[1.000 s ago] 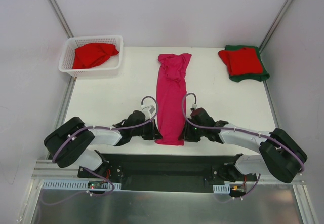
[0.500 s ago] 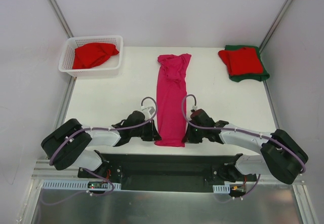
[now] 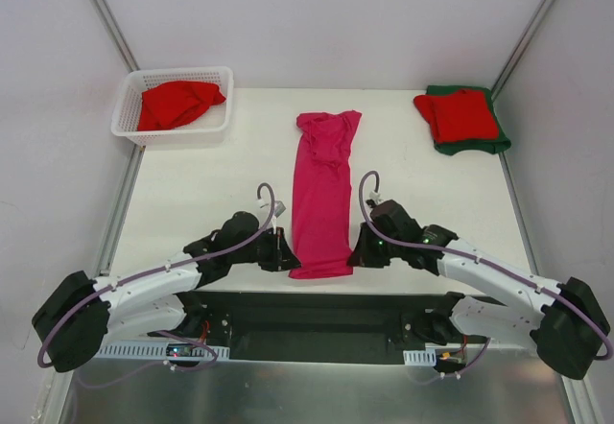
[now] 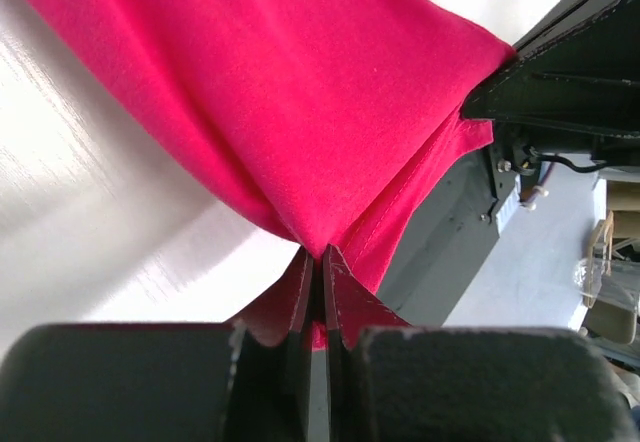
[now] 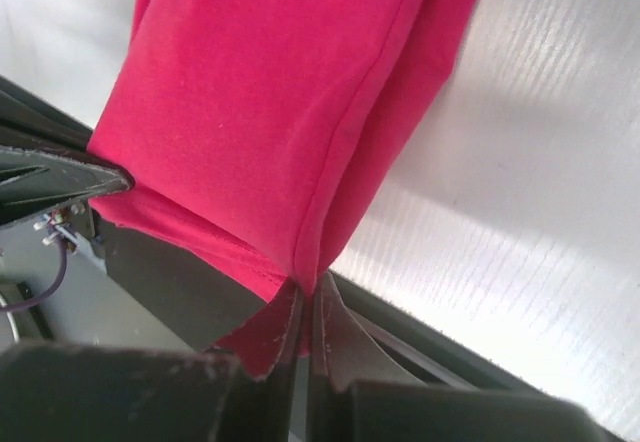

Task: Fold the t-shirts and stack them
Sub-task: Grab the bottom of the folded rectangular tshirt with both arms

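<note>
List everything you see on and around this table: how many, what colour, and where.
pink shirt: one, magenta, long strip down the table's middle
loose red shirt: one, red, crumpled in the basket
folded red shirt: one, red, far right corner, on the green shirt
green shirt: one, dark green, under the folded red shirt
basket: one, white, far left corner
table: one, white, under everything
left gripper: one, black, shut on the pink shirt's near left corner
right gripper: one, black, shut on its near right corner
</note>
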Robot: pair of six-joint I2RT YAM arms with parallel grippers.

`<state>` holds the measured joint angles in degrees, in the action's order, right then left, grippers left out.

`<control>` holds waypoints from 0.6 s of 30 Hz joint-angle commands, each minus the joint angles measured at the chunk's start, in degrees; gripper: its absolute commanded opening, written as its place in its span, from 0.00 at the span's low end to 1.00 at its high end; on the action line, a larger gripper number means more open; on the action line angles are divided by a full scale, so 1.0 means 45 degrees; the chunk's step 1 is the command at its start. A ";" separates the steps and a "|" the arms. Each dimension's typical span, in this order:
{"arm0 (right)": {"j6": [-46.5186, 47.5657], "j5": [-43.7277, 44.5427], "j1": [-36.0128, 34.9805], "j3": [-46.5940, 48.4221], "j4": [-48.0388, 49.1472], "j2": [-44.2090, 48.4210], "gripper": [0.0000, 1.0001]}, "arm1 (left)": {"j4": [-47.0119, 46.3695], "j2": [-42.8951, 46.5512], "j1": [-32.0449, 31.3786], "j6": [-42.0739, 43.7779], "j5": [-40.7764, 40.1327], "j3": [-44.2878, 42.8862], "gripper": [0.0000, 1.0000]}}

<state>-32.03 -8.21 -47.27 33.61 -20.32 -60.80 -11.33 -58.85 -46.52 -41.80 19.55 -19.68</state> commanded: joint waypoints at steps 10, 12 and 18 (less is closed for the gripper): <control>0.0711 0.1745 0.0113 0.1769 -0.3824 0.1206 0.01 | 0.3475 0.0696 0.0006 0.0890 0.0245 -0.1777 0.00; 0.0828 0.2132 0.0113 0.1926 -0.3903 0.1128 0.01 | 0.3573 0.0403 -0.0013 0.1066 0.0245 -0.2265 0.00; 0.1355 0.2624 0.0132 0.2863 -0.3923 0.0289 0.01 | 0.3651 -0.0788 -0.0013 0.1671 0.0167 -0.3554 0.00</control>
<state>-29.65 -3.31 -47.44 42.57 -32.08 -57.43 0.12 -59.57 -46.52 -38.52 20.75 -31.70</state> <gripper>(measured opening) 0.032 0.018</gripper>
